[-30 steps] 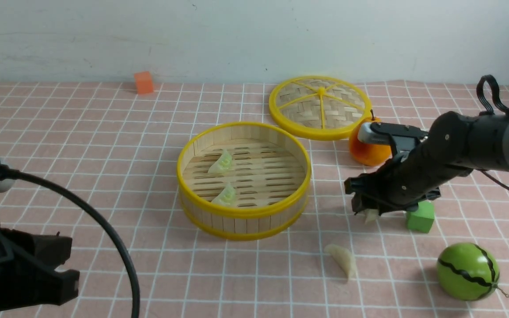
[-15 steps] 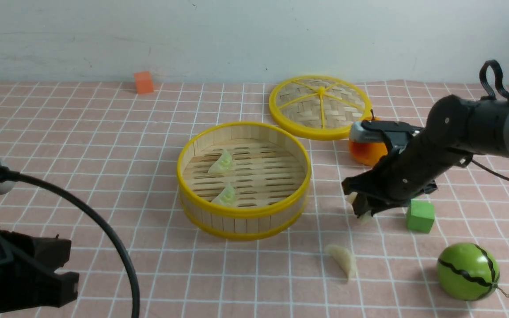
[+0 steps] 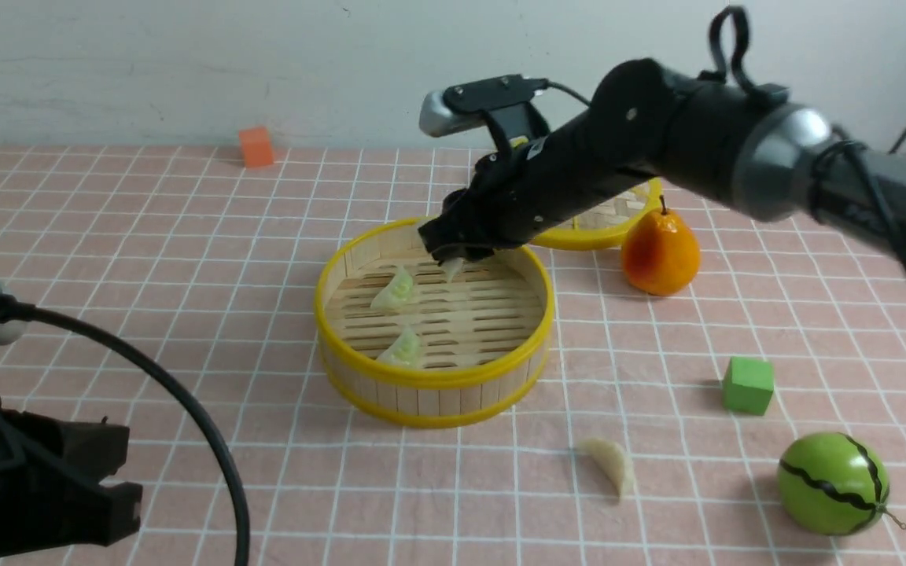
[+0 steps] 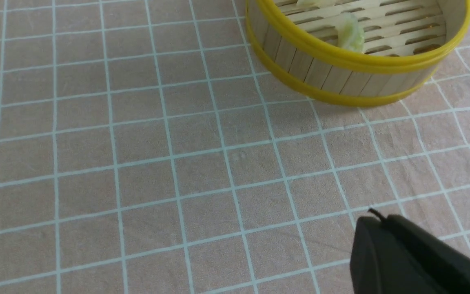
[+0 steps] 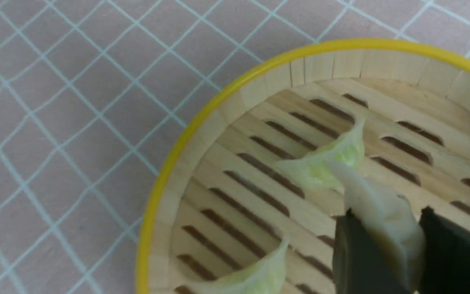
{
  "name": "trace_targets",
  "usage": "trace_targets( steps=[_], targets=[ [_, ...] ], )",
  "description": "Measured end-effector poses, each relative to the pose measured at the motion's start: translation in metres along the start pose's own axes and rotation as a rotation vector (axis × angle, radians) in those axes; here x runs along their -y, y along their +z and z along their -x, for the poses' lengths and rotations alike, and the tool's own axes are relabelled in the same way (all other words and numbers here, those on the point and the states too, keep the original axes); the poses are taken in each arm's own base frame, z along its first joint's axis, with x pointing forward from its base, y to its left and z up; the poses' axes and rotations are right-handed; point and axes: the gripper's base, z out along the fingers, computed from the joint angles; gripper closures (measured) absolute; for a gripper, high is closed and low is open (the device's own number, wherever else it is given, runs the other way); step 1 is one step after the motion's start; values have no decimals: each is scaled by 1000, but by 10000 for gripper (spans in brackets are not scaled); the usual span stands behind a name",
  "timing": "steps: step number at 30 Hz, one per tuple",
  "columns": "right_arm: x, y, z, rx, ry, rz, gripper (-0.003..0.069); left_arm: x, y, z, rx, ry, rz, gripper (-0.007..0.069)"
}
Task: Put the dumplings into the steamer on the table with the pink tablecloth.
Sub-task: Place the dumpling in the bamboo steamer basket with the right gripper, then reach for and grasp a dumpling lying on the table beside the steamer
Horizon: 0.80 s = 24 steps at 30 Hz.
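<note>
The steamer (image 3: 433, 376) stands mid-table on the pink tablecloth (image 3: 146, 259). Two pale green dumplings lie on its slatted floor, one at the back (image 3: 395, 289) and one at the front (image 3: 404, 348); both show in the right wrist view (image 5: 320, 163) (image 5: 251, 277). My right gripper (image 3: 453, 255) hangs over the steamer's back part, shut on a cream-white dumpling (image 5: 377, 212) that sticks out between the jaws. The other cream-white dumpling (image 3: 612, 464) lies on the cloth, right of the steamer's front. My left gripper (image 3: 99, 483) is held up at the near left, jaws closed together, empty; the steamer also shows in its wrist view (image 4: 341, 77).
The woven yellow-rimmed lid (image 3: 579, 228) lies behind the steamer, mostly hidden by my right arm. An orange pear (image 3: 660, 251), a green cube (image 3: 748, 385) and a green watermelon toy (image 3: 832, 483) are on the right. An orange cube (image 3: 255, 146) sits at the back left.
My right gripper has lifted the cream-white dumpling from beside the green cube and carried it up and to the left, over the steamer. The left arm has not moved.
</note>
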Motion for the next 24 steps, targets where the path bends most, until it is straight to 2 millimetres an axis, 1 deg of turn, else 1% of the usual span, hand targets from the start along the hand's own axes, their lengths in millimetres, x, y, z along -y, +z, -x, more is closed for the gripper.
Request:
trace_targets(
  steps=[2,3,5,6,7,9,11,12,13,15,16,17,19,20,21,22,24],
  targets=[
    [9,16,-6,-21,-8,-16,461,0,0,0,-3,-2,0,636],
    [15,26,-12,-42,-13,-26,447,0,0,-1,-7,-3,1,635],
    [23,39,-20,-82,-16,-41,391,0,0,-2,-17,-3,4,635],
    [24,42,-23,-97,-14,-43,335,0,0,-2,-21,-3,5,635],
    [24,42,-22,-99,-17,-44,305,-1,0,-2,-23,-3,6,635],
    [22,35,-15,-100,-29,-44,195,-1,0,-3,-28,-3,8,635],
    [19,23,-6,-105,-33,-40,132,-1,0,-3,-29,-3,8,635],
    [16,14,-1,-114,-32,-36,104,-1,0,-3,-29,-3,8,635],
    [13,-3,9,-113,-21,-34,85,-1,0,-3,-30,-3,9,635],
    [7,-36,23,-135,-5,-40,85,-1,0,-3,-32,-3,9,635],
    [6,-51,27,-150,-7,-49,92,-1,0,-3,-34,-3,10,635],
    [4,-68,30,-181,-3,-70,108,-1,0,-3,-35,-3,10,635],
    [3,-92,31,-241,15,-109,152,-1,0,-3,-35,-3,10,635],
    [3,-97,29,-273,33,-128,170,-1,0,-3,-35,-3,10,633],
    [5,-99,25,-308,50,-153,191,-1,0,-3,-35,-3,10,631],
    [6,-99,24,-314,48,-156,195,-1,0,-3,-35,-3,10,631],
    [14,-85,-1,-430,97,-195,233,-1,0,-3,-35,-10,6,628]
  ],
)
